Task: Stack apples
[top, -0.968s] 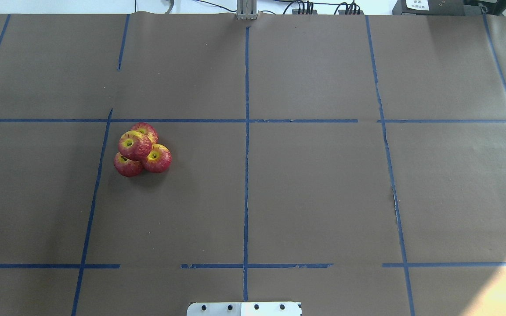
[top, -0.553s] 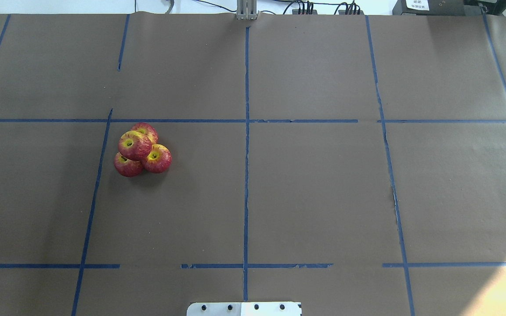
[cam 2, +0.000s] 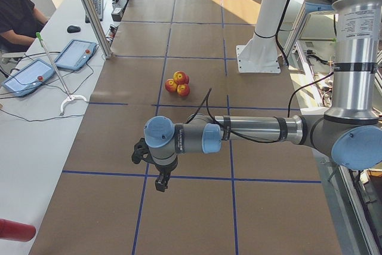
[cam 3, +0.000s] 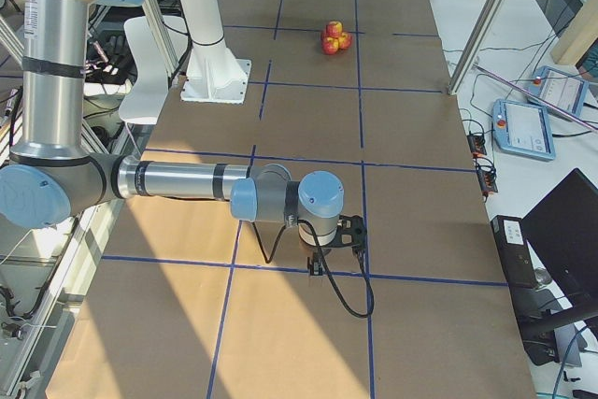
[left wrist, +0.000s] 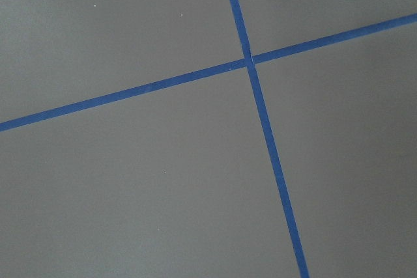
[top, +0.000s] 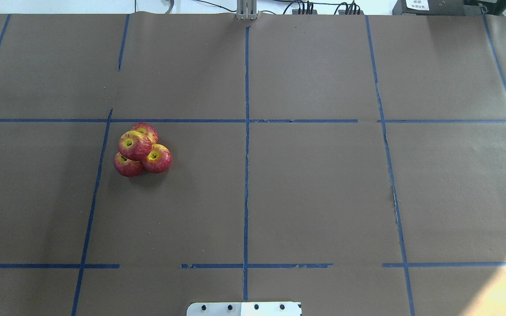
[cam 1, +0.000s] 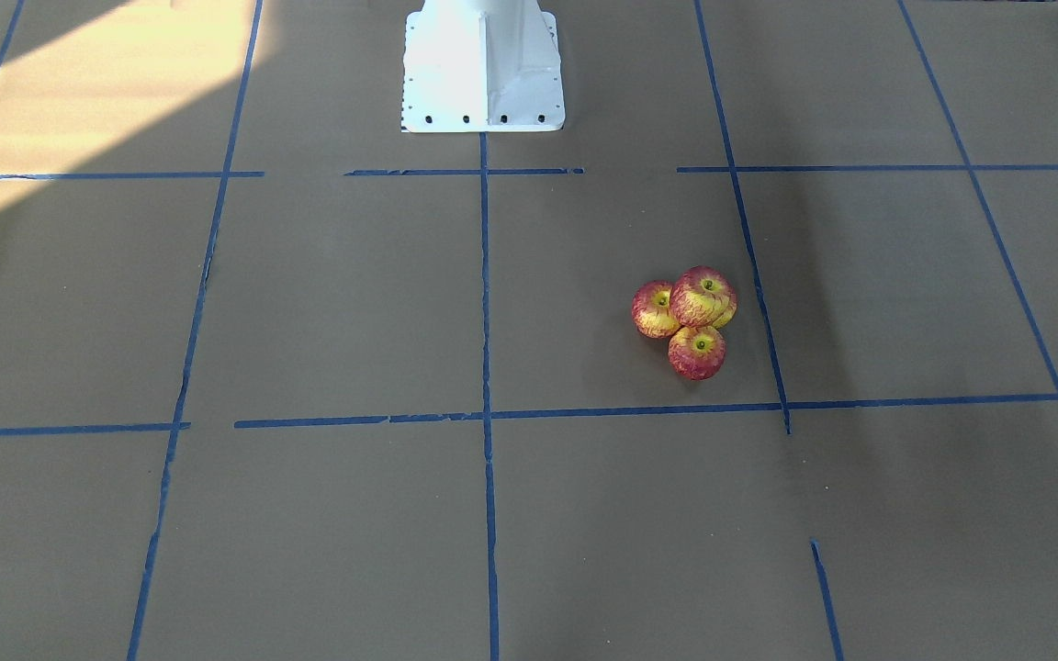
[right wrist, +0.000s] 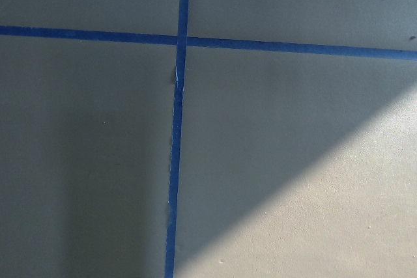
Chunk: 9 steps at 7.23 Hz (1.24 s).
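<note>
Red and yellow, glossy, and piled up: the apples [top: 141,150] sit as a tight cluster on the brown paper [top: 323,197], three touching at the base and the top apple [top: 135,145] perched in the hollow between them, on the robot's left half of the table just beside a line of blue tape [top: 96,184]. By my read the stack is made, and the worry now is keeping it. That top apple rests on three round, slick shoulders with nothing pinning the base, so a jolt to the table, or an arm sweeping back in low, could spread the lower three and send it rolling off. Any return visit would want to come from straight above, not from the side. Where are the arms? Out at the table's ends. The left gripper [cam 2: 160,186] hangs over a tape crossing, with the apples well apart from it, further along toward the table's middle. The right gripper [cam 3: 317,270] hovers at the opposite end, further off again. Both wrist cameras show only paper and tape, no fruit. Whether either gripper's fingers are parted or closed, I cannot tell from these side angles; nothing is visibly in them.
</note>
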Each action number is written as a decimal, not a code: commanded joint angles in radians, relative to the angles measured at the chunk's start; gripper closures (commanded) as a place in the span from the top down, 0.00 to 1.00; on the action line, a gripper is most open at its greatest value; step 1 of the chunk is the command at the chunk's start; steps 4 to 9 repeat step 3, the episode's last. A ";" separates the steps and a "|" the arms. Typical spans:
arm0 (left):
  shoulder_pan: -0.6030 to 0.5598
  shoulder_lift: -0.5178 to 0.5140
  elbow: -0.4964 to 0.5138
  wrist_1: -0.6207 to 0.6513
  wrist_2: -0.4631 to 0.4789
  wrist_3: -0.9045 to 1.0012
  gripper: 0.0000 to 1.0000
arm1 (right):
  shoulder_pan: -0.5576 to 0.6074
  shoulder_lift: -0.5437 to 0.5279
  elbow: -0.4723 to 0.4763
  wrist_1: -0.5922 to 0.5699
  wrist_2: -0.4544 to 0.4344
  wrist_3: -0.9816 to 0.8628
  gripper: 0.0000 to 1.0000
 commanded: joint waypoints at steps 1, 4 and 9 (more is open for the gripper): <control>0.000 -0.010 -0.007 0.000 0.000 0.001 1.00 | 0.000 0.000 0.000 0.000 0.000 0.000 1.00; 0.000 -0.014 -0.005 -0.002 0.000 0.001 1.00 | 0.000 0.000 0.000 0.000 0.000 0.000 1.00; 0.000 -0.014 -0.005 -0.002 0.000 0.001 1.00 | 0.000 0.000 0.000 0.000 0.000 0.000 1.00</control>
